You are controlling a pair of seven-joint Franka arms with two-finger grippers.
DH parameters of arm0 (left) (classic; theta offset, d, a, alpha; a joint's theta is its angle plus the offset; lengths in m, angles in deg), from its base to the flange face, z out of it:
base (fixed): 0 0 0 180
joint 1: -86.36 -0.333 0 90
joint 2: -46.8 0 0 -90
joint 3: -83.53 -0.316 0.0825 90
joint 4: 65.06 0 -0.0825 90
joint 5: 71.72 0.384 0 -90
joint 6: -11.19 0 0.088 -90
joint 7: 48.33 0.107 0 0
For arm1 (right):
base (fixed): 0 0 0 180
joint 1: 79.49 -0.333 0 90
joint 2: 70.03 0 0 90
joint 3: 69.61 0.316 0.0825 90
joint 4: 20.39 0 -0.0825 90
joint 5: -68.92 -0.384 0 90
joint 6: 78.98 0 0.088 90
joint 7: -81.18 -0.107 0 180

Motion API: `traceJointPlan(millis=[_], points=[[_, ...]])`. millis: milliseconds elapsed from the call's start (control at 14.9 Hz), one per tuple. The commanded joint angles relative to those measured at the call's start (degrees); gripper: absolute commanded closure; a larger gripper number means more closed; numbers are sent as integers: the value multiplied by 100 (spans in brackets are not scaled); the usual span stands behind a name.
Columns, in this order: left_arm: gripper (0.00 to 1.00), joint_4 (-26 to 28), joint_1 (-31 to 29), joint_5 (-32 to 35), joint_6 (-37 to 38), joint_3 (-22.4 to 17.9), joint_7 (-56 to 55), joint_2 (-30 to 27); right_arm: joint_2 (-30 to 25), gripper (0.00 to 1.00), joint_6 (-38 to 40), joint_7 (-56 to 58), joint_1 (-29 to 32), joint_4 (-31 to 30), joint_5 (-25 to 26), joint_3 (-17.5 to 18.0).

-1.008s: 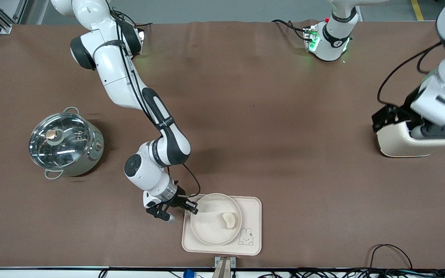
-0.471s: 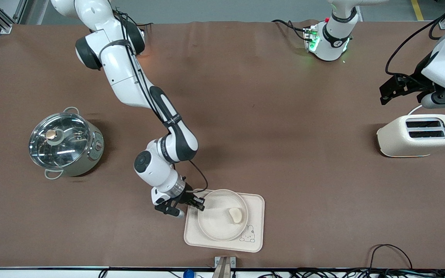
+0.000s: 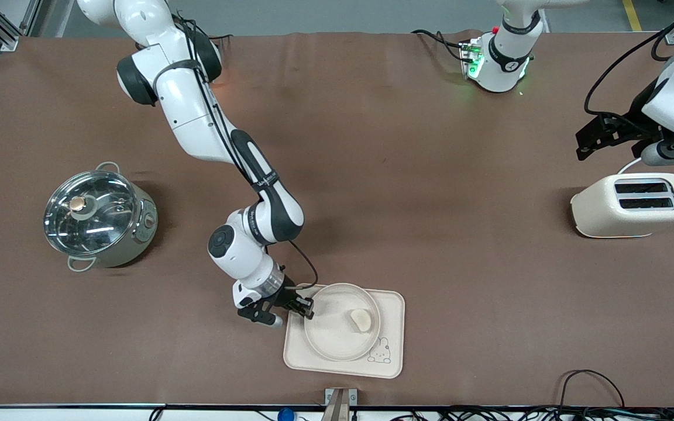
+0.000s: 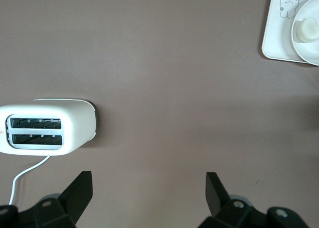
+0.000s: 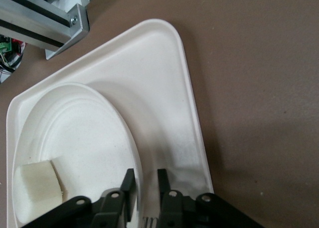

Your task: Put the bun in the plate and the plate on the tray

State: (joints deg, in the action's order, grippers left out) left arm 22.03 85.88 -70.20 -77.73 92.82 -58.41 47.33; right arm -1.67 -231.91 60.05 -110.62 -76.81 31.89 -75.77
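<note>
The cream tray (image 3: 394, 339) with a rabbit drawing lies near the table's front edge. The round plate (image 3: 328, 339) sits on it, and the pale bun (image 3: 361, 320) lies in the plate. My right gripper (image 3: 297, 309) is low at the plate's rim on the side toward the right arm's end, opening to let go of that rim. In the right wrist view the gripper (image 5: 145, 180) straddles the plate (image 5: 84, 133) rim, with the bun (image 5: 37, 185) and tray (image 5: 164, 88) in sight. My left gripper (image 3: 597, 140) is open and empty, up over the table beside the toaster; it (image 4: 149, 193) waits.
A cream toaster (image 3: 632, 204) stands at the left arm's end, also in the left wrist view (image 4: 47, 126). A steel pot with a glass lid (image 3: 100, 216) stands at the right arm's end. A metal bracket (image 3: 340, 403) sits at the table's front edge.
My right gripper, the plate and the tray have shifted a little toward the left arm's end. My left gripper has risen off the toaster, which now shows in full.
</note>
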Motion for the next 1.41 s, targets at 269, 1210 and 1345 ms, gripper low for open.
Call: traceJointPlan(millis=[269, 1210, 1345], points=[[0, -218, -31, -73, 94, 3, 24, 88, -1437, 0, 1623, 65, 98, -851, 440, -568], [0, -333, -22, -82, 59, -6, 121, 184, -6016, 0, 5897, 1533, 344, -2941, 3235, -2091], [0, -333, -22, -82, 59, -6, 121, 184, -6728, 0, 6133, 1533, 422, -3452, 3683, -1951]])
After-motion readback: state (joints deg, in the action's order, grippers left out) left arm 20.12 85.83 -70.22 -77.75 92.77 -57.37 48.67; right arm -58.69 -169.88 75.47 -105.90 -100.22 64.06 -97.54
